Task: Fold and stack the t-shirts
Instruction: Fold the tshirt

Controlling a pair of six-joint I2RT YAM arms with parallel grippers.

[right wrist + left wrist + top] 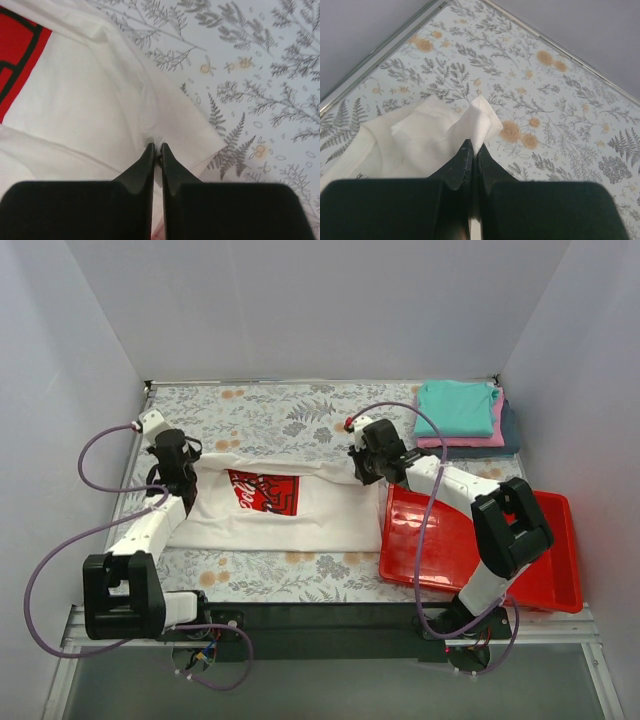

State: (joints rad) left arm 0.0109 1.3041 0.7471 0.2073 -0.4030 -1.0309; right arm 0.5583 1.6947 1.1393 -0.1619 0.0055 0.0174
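A white t-shirt [285, 510] with a red logo print [264, 492] lies folded across the middle of the floral table. My left gripper [183, 472] is shut on the shirt's left end; in the left wrist view its tips [472, 148] pinch a white cloth corner [482, 120]. My right gripper [362, 468] is shut on the shirt's right end; in the right wrist view its tips [155, 148] pinch white cloth [90, 95] beside the red print [17, 55]. A stack of folded teal [458, 405], pink [494, 434] and dark blue-grey [510, 430] shirts sits at the back right.
A red plastic tray [548, 560] sits at the front right, next to the shirt's right end and under the right arm. White walls enclose the table on three sides. A metal rail [320, 380] runs along the far edge.
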